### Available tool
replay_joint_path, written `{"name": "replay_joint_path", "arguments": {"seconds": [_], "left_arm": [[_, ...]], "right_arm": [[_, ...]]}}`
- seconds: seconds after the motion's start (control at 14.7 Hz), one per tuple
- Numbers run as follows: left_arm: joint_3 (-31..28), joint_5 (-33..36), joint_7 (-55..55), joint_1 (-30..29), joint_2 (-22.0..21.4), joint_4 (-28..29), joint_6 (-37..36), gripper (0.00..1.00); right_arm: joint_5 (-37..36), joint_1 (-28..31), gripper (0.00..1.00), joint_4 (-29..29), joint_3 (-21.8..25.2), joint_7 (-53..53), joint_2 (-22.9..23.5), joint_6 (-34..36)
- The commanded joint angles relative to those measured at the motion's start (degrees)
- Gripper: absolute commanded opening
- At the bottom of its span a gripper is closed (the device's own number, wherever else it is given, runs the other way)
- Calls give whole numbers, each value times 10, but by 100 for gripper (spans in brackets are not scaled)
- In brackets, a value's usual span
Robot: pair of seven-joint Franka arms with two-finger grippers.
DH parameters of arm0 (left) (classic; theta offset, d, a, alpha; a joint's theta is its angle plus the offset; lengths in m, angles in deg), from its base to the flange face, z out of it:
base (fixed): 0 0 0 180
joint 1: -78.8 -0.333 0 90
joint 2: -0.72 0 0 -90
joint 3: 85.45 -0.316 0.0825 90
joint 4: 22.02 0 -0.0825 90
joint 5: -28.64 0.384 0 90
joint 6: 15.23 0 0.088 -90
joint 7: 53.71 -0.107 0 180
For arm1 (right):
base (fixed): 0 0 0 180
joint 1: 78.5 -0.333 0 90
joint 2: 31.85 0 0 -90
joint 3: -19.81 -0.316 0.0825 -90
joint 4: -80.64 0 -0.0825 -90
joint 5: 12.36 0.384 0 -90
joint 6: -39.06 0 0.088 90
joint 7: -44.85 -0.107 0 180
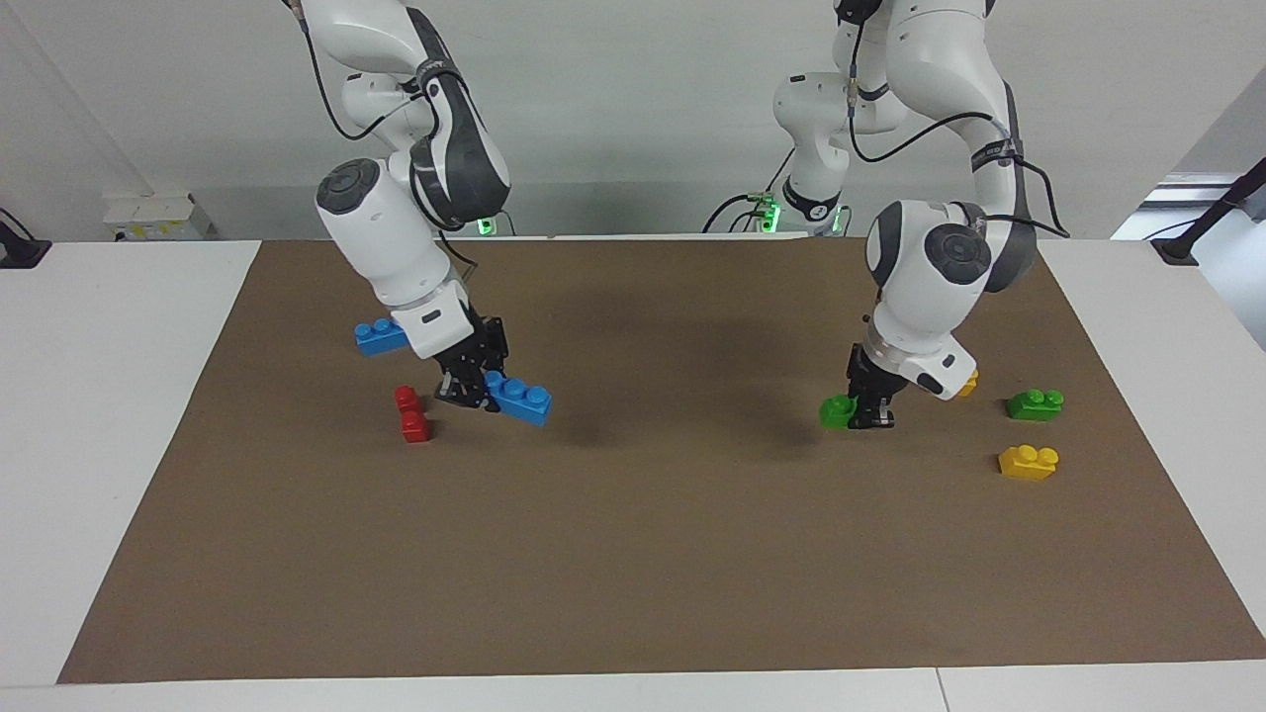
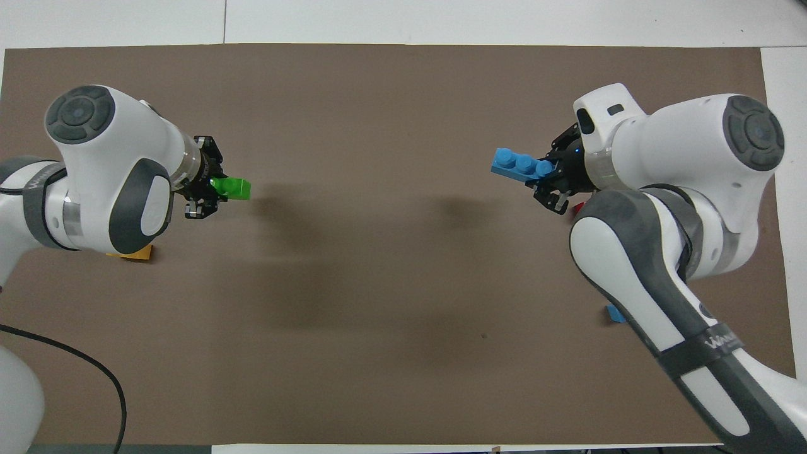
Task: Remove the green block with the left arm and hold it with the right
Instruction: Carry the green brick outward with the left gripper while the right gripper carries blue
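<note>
green block (image 1: 837, 410) is pinched in the left gripper (image 1: 872, 419), already apart from the blue brick (image 1: 520, 398) that the right gripper (image 1: 465, 392) is carrying away.

White lettering on right arm (image 2: 706, 353) dark band, partly readable: "Wi…"; similar band on left arm (image 2: 38, 195), illegible.

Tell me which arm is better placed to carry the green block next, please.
Left. The left gripper is already shut on the green block, toward its own end of the table. The right gripper is shut on a blue brick, so it cannot take another.
</note>
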Motion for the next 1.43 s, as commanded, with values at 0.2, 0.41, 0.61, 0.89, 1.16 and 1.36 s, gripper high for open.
{"name": "replay_joint_path", "arguments": {"seconds": [0.2,0.41,0.61,0.89,1.16,1.36], "left_arm": [[6,-1,-117,-73,-20,38,30,0],[6,-1,-141,-95,-19,48,58,0],[6,-1,-174,-112,-14,54,78,0],[5,-1,-206,-125,2,54,98,0],[5,-1,-242,-134,19,54,119,0],[4,-1,-267,-135,22,54,123,0]], "right_arm": [[-51,-4,16,2,93,-36,-1,8],[-60,-4,16,-2,130,-93,0,3],[-117,-1,16,-5,149,-204,4,-8],[-122,0,16,-7,168,-312,24,-22],[-126,0,15,-17,175,-436,45,-44],[-143,2,15,-21,174,-463,66,-72]]}}
